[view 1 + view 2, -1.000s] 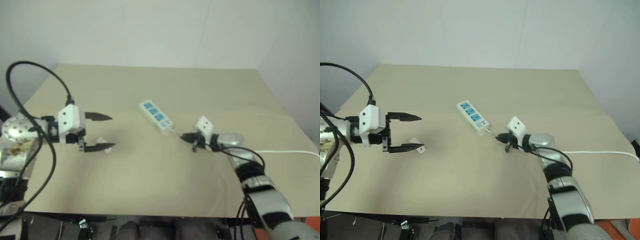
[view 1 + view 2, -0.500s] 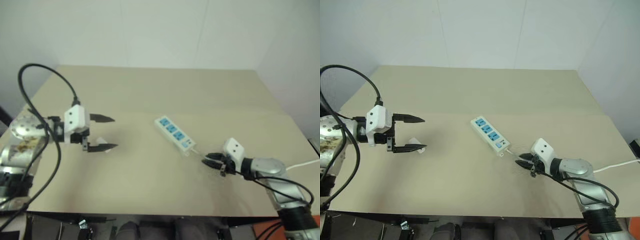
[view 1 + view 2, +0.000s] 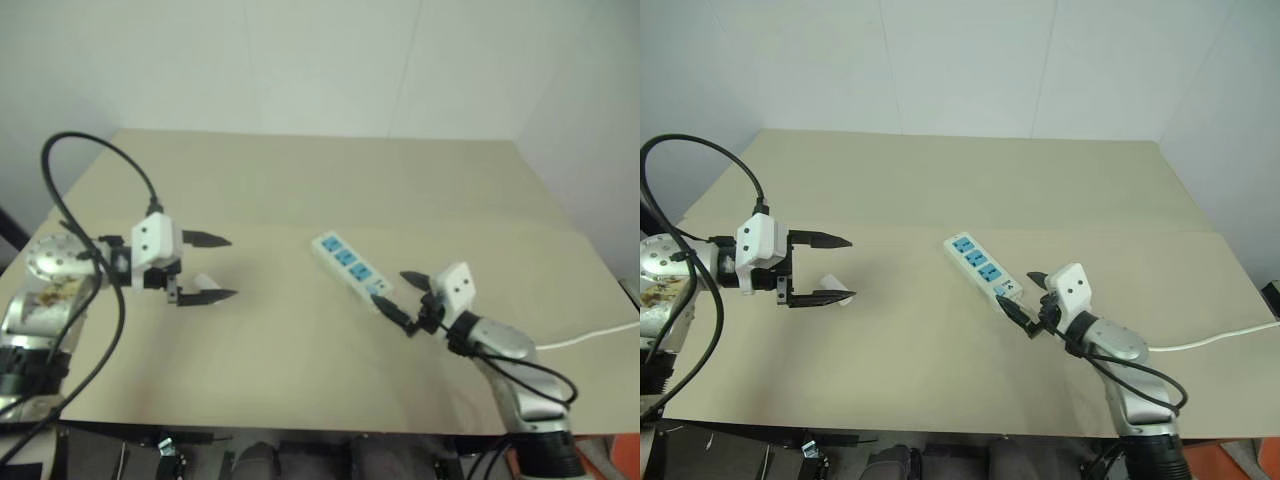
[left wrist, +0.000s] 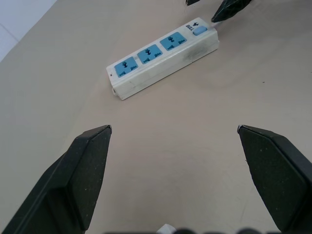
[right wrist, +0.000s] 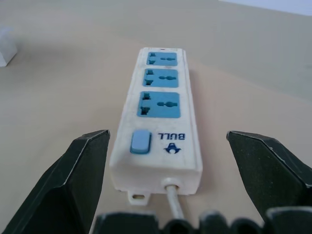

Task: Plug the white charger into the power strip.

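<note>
1. While both grippers stand empty, the small plain white rounded plastic charger (image 3: 836,291) lies on the beige surface (image 3: 940,190), just beside the lower finger of the left gripper (image 3: 835,268), not held.
2. Left fingers (image 4: 87,170) are wide apart. Right gripper (image 3: 1023,297) also has its fingers (image 5: 83,170) spread, flanking the switch end of the strip without clamping it.
3. Long narrow white plastic power strip (image 3: 980,269) with three blue socket faces lies flat at mid-surface, angled. Blue switch (image 5: 140,141) and thin white cord (image 3: 1210,338) sit at the end nearest the right gripper; cord runs off to the right edge.
4. Charger and strip are well apart.
5. Handling, my read: charger looks light, rigid, smooth, so likely slippery in hard fingers and easy to knock away. Best grip is across its two flat sides, mid-body, prongs left clear. I can't tell which way the prongs face.
6. Strip looks light too and will probably slide or pivot under insertion force. Pin it across its narrow width near the switch end, clear of the sockets.
7. Strip casing shows grey scuffing along its side wall.
</note>
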You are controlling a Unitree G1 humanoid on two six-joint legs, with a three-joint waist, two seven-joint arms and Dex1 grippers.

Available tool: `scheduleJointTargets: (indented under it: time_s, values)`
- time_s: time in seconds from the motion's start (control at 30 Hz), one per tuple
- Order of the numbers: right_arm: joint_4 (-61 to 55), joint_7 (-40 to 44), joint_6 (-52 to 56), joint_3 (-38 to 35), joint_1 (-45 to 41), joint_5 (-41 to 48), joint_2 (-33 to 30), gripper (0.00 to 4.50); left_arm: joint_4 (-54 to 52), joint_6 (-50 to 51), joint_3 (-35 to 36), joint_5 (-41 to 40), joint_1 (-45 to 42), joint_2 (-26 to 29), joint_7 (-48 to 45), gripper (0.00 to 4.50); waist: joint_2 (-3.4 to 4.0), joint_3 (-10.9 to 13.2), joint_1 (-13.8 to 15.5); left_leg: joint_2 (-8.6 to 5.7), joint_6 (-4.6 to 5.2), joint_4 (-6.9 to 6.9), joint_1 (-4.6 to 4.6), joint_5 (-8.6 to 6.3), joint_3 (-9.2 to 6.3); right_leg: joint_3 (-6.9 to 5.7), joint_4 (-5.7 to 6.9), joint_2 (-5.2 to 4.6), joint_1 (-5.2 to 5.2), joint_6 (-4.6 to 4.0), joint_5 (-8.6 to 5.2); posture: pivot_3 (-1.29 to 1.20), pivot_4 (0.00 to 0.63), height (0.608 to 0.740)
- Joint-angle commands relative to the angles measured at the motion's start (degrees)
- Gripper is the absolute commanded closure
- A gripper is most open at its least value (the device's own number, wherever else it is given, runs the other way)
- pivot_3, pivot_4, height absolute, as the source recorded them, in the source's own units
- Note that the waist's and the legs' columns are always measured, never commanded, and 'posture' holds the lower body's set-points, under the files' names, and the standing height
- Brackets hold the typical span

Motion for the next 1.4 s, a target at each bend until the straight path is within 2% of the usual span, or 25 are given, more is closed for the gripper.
scheduleJointTargets:
  time_s: [0.03,0.1,0.17,0.33,0.57,0.87,1.3,1.4]
  values:
    - [-1.10,-3.64,-4.54,0.69,-0.19,-2.05,1.82,0.01,-1.61,-2.25,3.01,-1.46,0.39,0.42,-0.05,0.00,0.00,0.00,-0.04,0.00,0.00,0.00,0.00,0.00,0.00,0.00,0.00,0.00,0.00,0.00,0.00,0.00,0.150,0.740]
    - [1.40,-6.33,-6.78,1.44,-0.88,-5.04,2.49,0.01,-1.78,-2.25,3.12,-1.61,0.55,0.48,-0.31,0.00,0.00,0.00,-0.07,0.00,0.00,0.00,-0.01,0.00,0.00,0.00,0.00,0.00,-0.01,0.00,0.00,0.00,0.150,0.740]
    - [3.43,-4.16,-7.42,2.01,-1.30,-4.55,1.66,0.01,-1.87,-2.04,3.13,-1.60,0.44,0.50,-0.22,0.00,0.00,0.00,-0.04,0.00,0.00,0.00,0.01,0.00,0.01,0.00,-0.01,-0.01,0.01,0.00,0.00,0.00,0.150,0.740]
    - [5.99,-0.19,-6.37,1.52,-2.28,-0.72,1.20,0.01,-2.07,-2.37,3.12,-1.63,0.42,0.36,-0.27,0.00,0.00,0.00,-0.01,0.00,0.00,0.00,0.02,0.00,0.00,-0.01,-0.01,0.00,0.03,0.00,0.00,0.00,0.150,0.740]
    - [6.12,1.25,-3.81,0.17,-1.86,3.44,1.83,0.01,-2.30,-2.32,3.32,-1.59,0.52,0.37,0.22,0.00,0.00,0.00,-0.02,0.01,0.00,0.00,0.01,0.00,0.00,0.00,-0.01,0.00,0.02,0.00,0.00,0.00,0.150,0.740]
    - [10.58,-0.32,-8.07,2.65,-1.38,-0.88,2.16,0.01,-2.08,-2.97,3.17,-1.18,0.54,0.32,0.37,0.00,0.00,0.00,-0.03,0.00,0.00,0.00,0.01,0.00,0.00,0.00,-0.01,0.00,0.01,-0.01,0.00,0.00,0.150,0.740]
    - [14.56,-1.16,-10.38,3.08,-3.00,-0.63,4.92,0.01,-1.69,-3.61,3.10,-1.02,0.43,0.07,0.73,0.00,-0.02,-0.01,-0.21,0.01,0.00,0.00,0.07,0.00,0.00,0.00,0.00,0.00,0.05,-0.01,0.00,0.00,0.150,0.740]
    - [15.71,-0.64,-11.13,3.70,-3.20,-1.17,4.83,0.59,-1.65,-3.73,3.05,-0.88,0.46,-0.02,0.93,0.00,-0.03,-0.02,-0.32,0.01,0.00,0.00,0.10,0.00,0.00,0.00,0.00,0.00,0.07,-0.01,0.00,0.00,0.150,0.740]
